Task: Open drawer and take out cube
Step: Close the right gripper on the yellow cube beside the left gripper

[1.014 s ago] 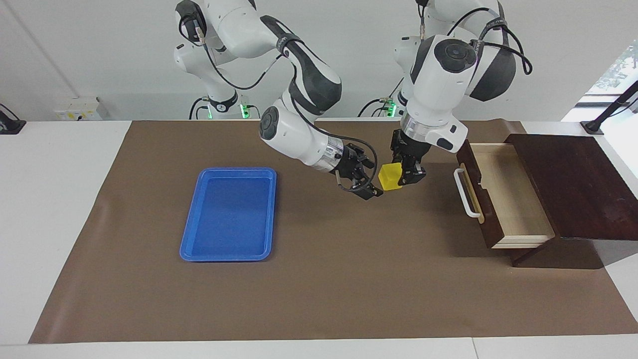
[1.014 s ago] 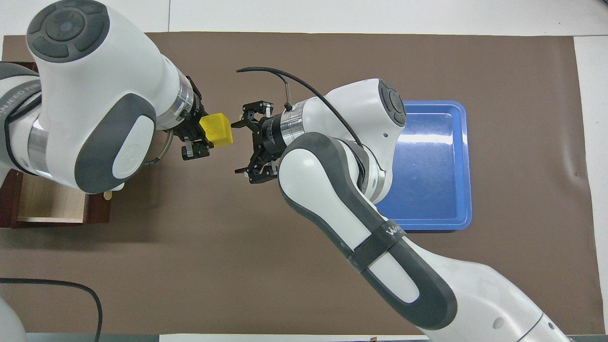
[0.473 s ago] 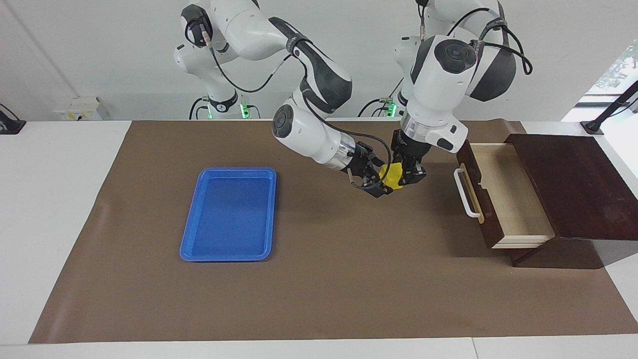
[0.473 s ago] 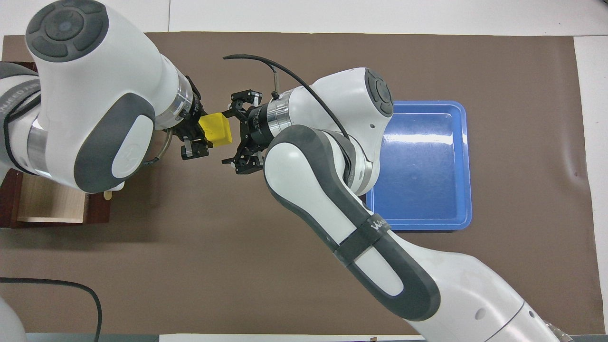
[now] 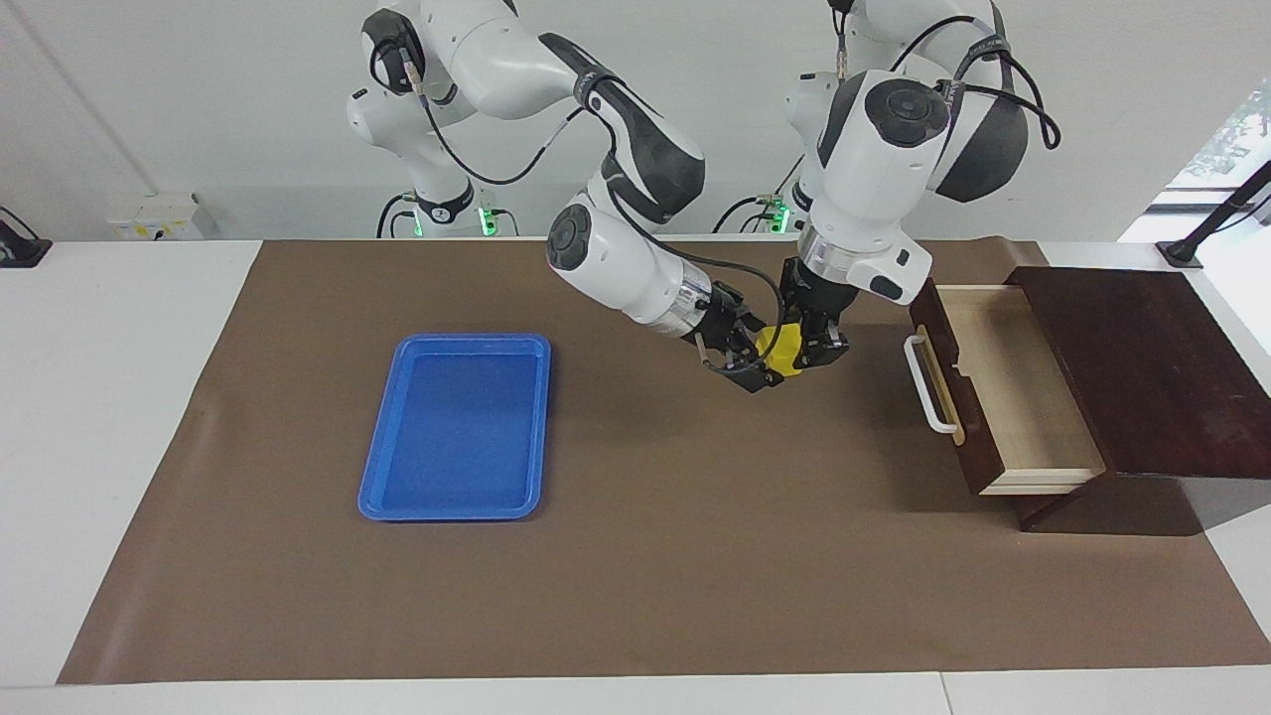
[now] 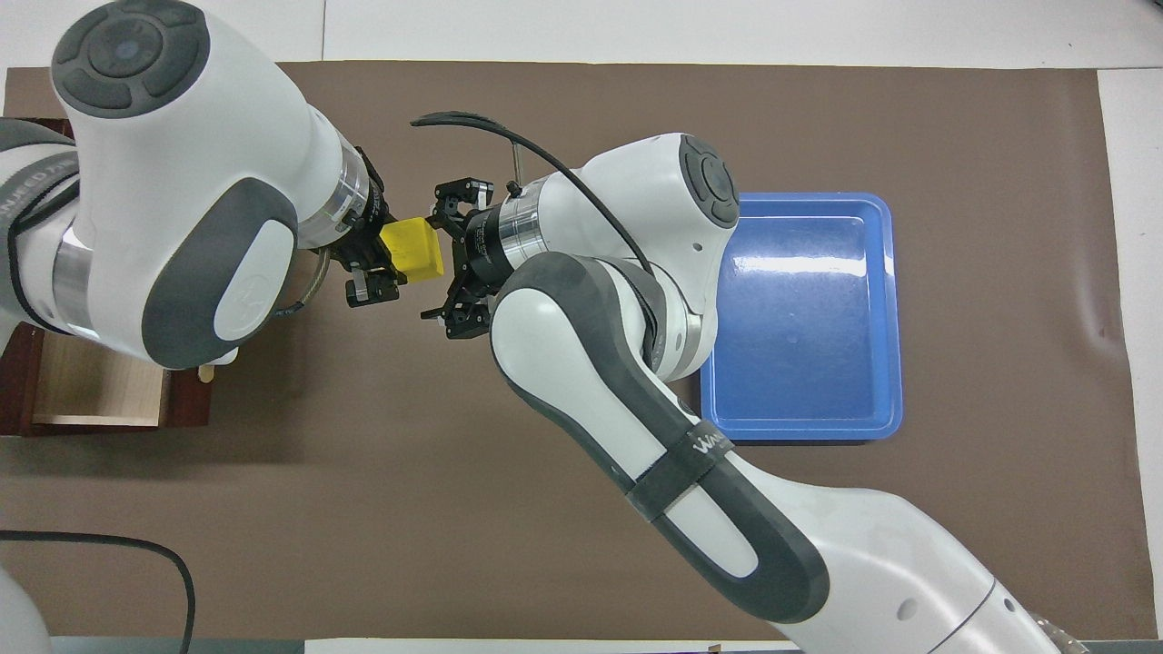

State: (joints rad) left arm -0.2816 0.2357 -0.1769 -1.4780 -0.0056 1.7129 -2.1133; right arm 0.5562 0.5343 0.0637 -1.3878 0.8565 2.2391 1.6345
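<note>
Left end effector point(image 5: 816, 350): raised over the brown mat point(image 5: 645, 556), between the drawer and the blue tray; fingers clamped on the cube point(image 5: 780, 348), pointing down from a white wrist.

Cube: small, bright yellow, held in the air above the mat, clear of the drawer; in the overhead view it sits between the two end effectors.

Right end effector point(image 5: 763, 365): reaches in sideways from the tray's end, fingers spread apart to either side of the cube; whether they touch it cannot be told. A black cable loops over its wrist.

Drawer point(image 5: 1003, 387): at the left arm's end of the counter point(image 5: 119, 397), pulled out of its dark wooden box point(image 5: 1142, 367); pale wood interior showing nothing inside, white bar handle point(image 5: 928, 385) and tan strip on the front, facing the cube.

Blue tray point(image 5: 452, 508): shallow, rectangular, flat on the mat toward the right arm's end, well apart from the cube, nothing in it.

Mat: brown, covers most of the white counter.
</note>
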